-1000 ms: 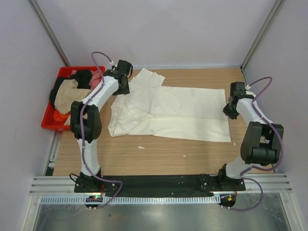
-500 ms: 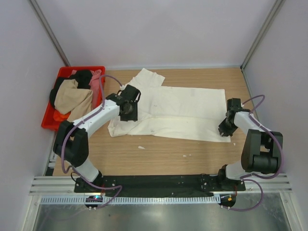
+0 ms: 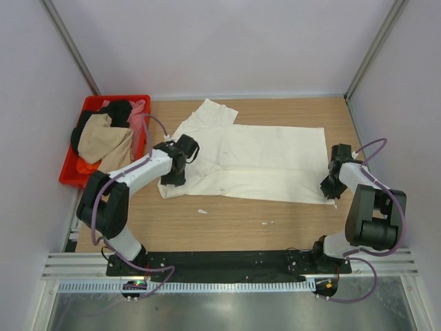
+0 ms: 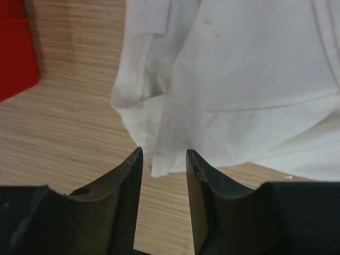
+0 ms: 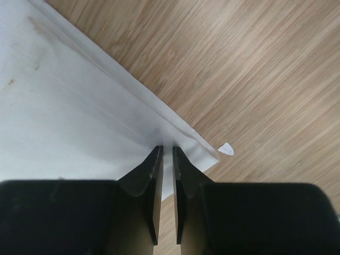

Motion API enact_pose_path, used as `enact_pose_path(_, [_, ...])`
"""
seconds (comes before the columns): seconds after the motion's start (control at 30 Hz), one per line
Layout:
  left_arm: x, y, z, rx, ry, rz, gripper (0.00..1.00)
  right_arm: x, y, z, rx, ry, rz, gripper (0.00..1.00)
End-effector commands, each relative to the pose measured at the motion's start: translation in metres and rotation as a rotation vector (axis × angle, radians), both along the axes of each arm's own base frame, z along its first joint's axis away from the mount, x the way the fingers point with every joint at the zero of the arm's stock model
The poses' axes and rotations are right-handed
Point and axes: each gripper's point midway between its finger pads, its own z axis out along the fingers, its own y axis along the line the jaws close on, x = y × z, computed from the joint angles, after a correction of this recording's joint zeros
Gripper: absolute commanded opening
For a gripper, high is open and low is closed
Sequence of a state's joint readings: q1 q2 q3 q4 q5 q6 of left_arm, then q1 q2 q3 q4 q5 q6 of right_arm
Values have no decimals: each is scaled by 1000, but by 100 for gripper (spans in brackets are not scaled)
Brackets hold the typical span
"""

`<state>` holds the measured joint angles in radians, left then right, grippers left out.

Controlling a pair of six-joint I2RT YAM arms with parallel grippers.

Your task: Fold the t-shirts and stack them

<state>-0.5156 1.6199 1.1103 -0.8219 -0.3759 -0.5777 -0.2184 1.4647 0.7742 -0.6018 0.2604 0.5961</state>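
A large cream t-shirt (image 3: pixel 255 162) lies spread flat across the wooden table. My left gripper (image 3: pixel 171 182) is down at its near left corner. In the left wrist view that gripper (image 4: pixel 163 157) stands open, with the tip of the cream t-shirt (image 4: pixel 255 79) just between its fingertips. My right gripper (image 3: pixel 330 194) is at the near right corner. In the right wrist view the right gripper (image 5: pixel 167 149) is nearly shut over the cream t-shirt (image 5: pixel 79 106), with the cloth lying flat under its fingertips.
A red crate (image 3: pixel 71 176) stands at the left back, holding tan (image 3: pixel 103 141), black (image 3: pixel 118 110), pink (image 3: pixel 140 107) and orange (image 3: pixel 86 167) t-shirts. Its red wall (image 4: pixel 13 53) shows in the left wrist view. Small white scraps (image 3: pixel 202 211) lie on the wood near the front.
My left arm swung from the back by the crate down to the shirt's near left corner. My right gripper came forward to the near right corner and pressed down on the cloth, nearly shut.
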Motion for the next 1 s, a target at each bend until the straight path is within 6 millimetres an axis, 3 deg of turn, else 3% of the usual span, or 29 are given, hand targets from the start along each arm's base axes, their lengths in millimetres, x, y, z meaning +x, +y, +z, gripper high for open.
enact_pose_path(0.0, [14, 24, 5, 157, -34, 56, 39, 1, -22, 6, -103, 4, -27, 18])
enact_pose_path(0.23, [33, 19, 15, 188, -41, 71, 39, 2, -35, 21, -130, -39, -82, 18])
enact_pose_path(0.37, [36, 5, 36, 0, -83, 56, 47, 18, -21, 41, -56, -122, -40, 18])
enact_pose_path(0.4, [38, 13, 36, -40, -79, 86, 48, 25, -15, 47, -24, -160, -22, 19])
enact_pose_path(0.47, [36, 7, 32, -172, -45, 93, 50, 31, -10, 51, -8, -188, -13, 19])
enact_pose_path(0.5, [32, 14, 26, -221, -20, 120, 50, 35, -6, 51, 14, -201, -5, 19])
enact_pose_path(0.63, [16, -2, 19, -365, 32, 89, 50, 37, -2, 42, 45, -189, 0, 19])
enact_pose_path(0.83, [-4, -6, -5, -392, 92, 89, 50, 31, -6, 18, 29, -126, -2, 19])
enact_pose_path(0.97, [-4, -7, -18, -395, 108, 99, 41, 26, -17, 10, -12, -85, -20, 19])
